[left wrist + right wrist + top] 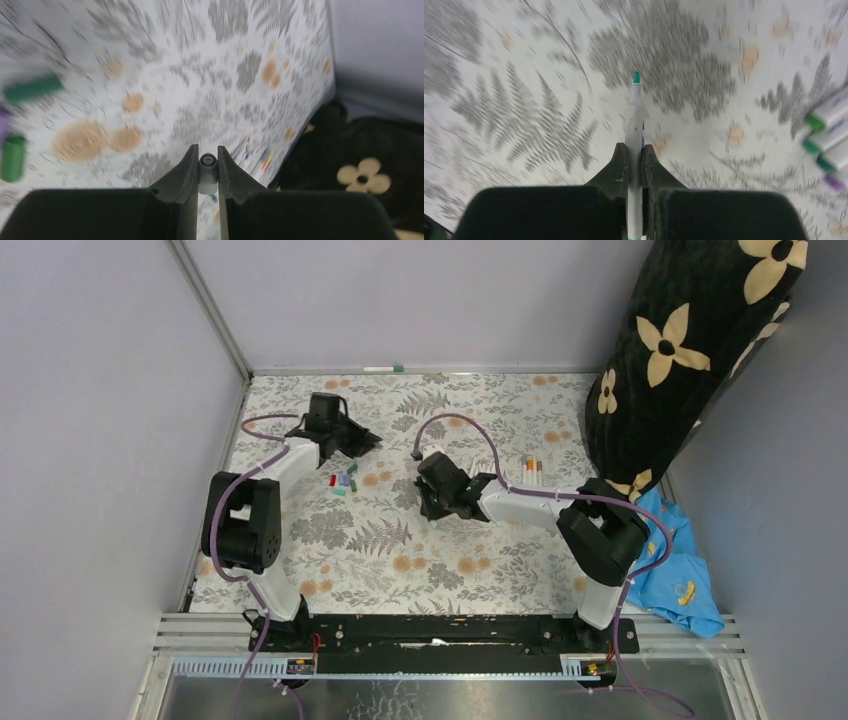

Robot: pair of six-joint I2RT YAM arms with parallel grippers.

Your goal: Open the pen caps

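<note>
In the left wrist view my left gripper (208, 151) is shut on a small greyish pen cap (208, 172), its hollow end facing the camera. Two loose green pen caps (32, 88) (12, 158) lie blurred on the cloth at the left. From above, the left gripper (352, 440) hovers just behind a small pile of coloured caps (343, 481). My right gripper (634, 148) is shut on a white pen (634, 115) whose bare teal tip (636, 77) points away. In the top view the right gripper (438, 498) is mid-table.
Several pens (824, 140) with green and purple ends lie at the right of the right wrist view; from above they are pens (532, 470) right of centre. One pen (384, 369) lies by the back wall. A black flowered cushion (690, 350) and blue cloth (680, 560) sit right.
</note>
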